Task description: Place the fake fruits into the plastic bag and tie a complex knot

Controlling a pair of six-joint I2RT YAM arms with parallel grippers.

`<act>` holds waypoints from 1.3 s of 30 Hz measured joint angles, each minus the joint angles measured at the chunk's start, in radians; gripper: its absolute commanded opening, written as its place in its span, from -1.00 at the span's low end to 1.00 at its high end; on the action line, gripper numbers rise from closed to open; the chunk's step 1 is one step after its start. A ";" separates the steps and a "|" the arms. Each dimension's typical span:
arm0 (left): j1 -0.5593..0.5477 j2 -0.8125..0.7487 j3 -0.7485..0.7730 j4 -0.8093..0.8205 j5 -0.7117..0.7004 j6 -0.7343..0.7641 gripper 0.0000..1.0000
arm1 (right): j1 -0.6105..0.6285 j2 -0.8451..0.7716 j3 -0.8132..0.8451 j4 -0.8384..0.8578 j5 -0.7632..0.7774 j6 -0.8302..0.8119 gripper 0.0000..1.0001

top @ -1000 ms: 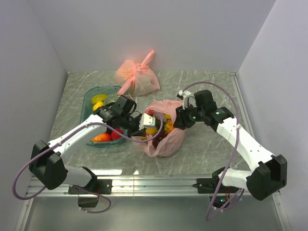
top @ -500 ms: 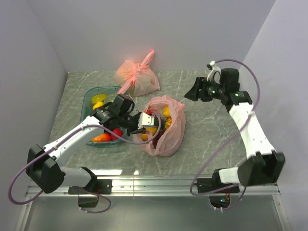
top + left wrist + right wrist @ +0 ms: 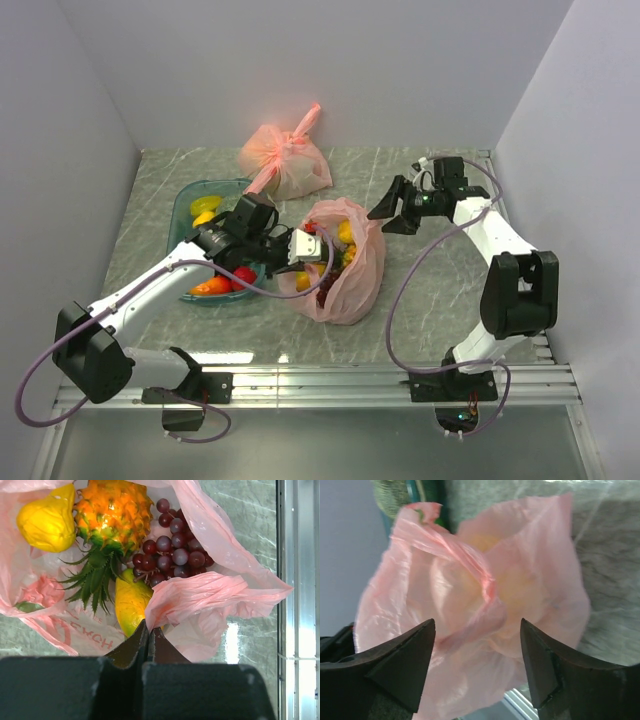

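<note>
Grey table point(image 3: 430, 290) bears one plastic bag point(image 3: 355, 285), one tied bag point(image 3: 295, 170), one tray point(image 3: 214, 184).

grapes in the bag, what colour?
Dark purple-red. The grapes lie inside the plastic bag, clearest in the left wrist view.

Salmon-pink bag point(image 3: 352, 285), mouth open, fruits point(image 3: 341, 234) inside; left gripper point(image 3: 318, 250) pinching its rim. Right gripper point(image 3: 387, 212), jaws spread, just beside. Teal tray point(image 3: 182, 208); tied peach bag point(image 3: 290, 170) behind.
</note>
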 measured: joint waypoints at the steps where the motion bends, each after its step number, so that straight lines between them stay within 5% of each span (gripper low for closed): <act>1: 0.000 0.000 0.000 0.003 0.000 0.000 -0.99 | 0.000 0.004 0.000 0.017 -0.015 0.017 0.44; 7: 0.000 0.000 0.000 0.014 -0.013 0.000 -0.99 | 0.000 0.077 0.000 0.089 -0.100 0.093 0.10; 15: 0.023 0.007 0.027 0.003 -0.016 -0.048 -0.99 | -0.012 0.093 0.018 0.070 -0.106 0.070 -0.99; 26: 0.236 0.106 0.440 0.031 0.124 -0.359 -0.99 | -0.257 -0.121 0.246 -0.059 -0.003 -0.135 -1.00; 36: 0.339 -0.021 0.354 0.201 0.226 -0.484 -0.93 | -0.299 -0.382 0.251 -0.074 0.073 -0.260 -1.00; 39: 0.339 -0.021 0.323 0.209 0.270 -0.492 -0.71 | -0.298 -0.403 0.182 -0.072 0.071 -0.261 -1.00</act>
